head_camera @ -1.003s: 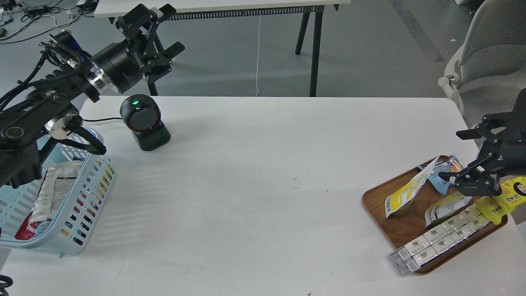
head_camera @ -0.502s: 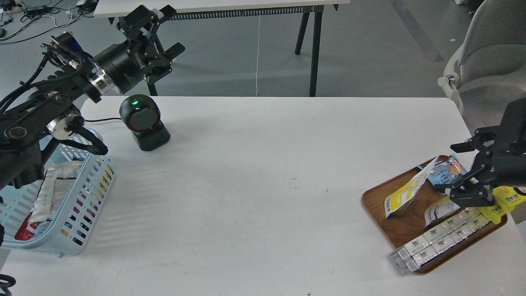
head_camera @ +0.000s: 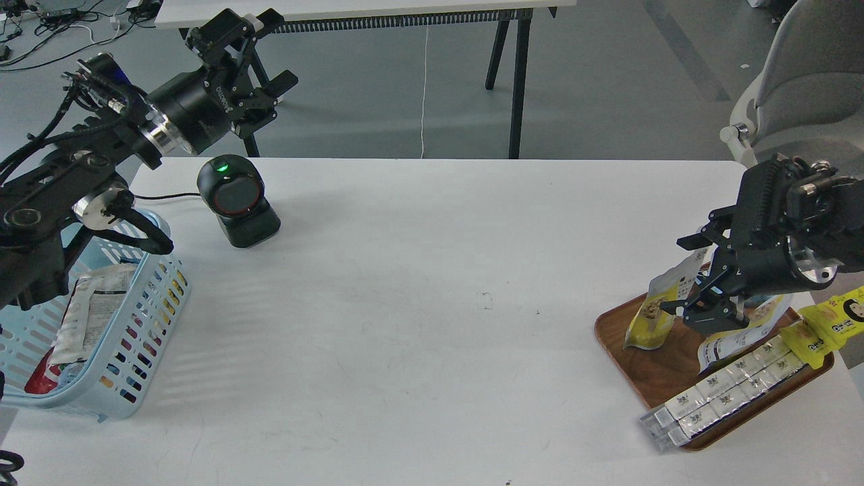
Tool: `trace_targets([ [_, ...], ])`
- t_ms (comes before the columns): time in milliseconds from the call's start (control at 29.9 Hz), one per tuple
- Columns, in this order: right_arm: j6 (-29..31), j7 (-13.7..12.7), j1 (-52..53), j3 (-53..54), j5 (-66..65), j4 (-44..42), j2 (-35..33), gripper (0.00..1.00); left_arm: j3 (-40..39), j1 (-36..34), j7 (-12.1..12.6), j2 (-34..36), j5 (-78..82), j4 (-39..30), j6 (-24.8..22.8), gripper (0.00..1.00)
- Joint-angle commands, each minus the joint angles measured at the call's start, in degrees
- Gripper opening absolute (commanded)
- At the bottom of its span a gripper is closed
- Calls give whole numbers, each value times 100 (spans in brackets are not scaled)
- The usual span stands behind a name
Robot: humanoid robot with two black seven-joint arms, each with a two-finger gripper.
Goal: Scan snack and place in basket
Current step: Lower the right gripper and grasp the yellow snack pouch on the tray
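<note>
Right end effector [head_camera: 702, 277] lowered and rotated versus half a second ago, now open around the snack [head_camera: 658, 308], pouch stood upright with lower edge at the wooden tray [head_camera: 611, 331]. Pick still in progress; scan not yet done. Left end effector [head_camera: 253, 50] parked above the scanner [head_camera: 233, 199], fingers spread, empty. Basket [head_camera: 145, 324] at far left of counter [head_camera: 432, 283], already holding packets. Remaining tray items: silver box strip [head_camera: 722, 391], yellow wrapper [head_camera: 827, 327]. Path across counter unobstructed; left arm near scanner a possible conflict.
</note>
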Motion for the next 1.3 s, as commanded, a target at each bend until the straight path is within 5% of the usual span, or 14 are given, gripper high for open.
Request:
trace_targets([
  [0,1,0,-30,-71,0,-181,170,95,-8,5,0,0,-2,45,0,100],
  [234,1,0,-179,-88,0,-287,276,91,-8,5,0,-9,-2,54,0,100],
  [468,1,0,-311,-79,0,-647,459,54,-8,5,0,-87,-2,168,0,100],
  [836,-8,0,-329,8,0,-806,557,37,-8,-4,0,-114,-2,168,0,100],
  [1070,-113,0,-337,114,0,-788,557,12,-8,-4,0,-114,-2,168,0,100],
  [1271,-122,0,-337,290,0,-788,557,4,-8,-4,0,-114,-2,168,0,100],
])
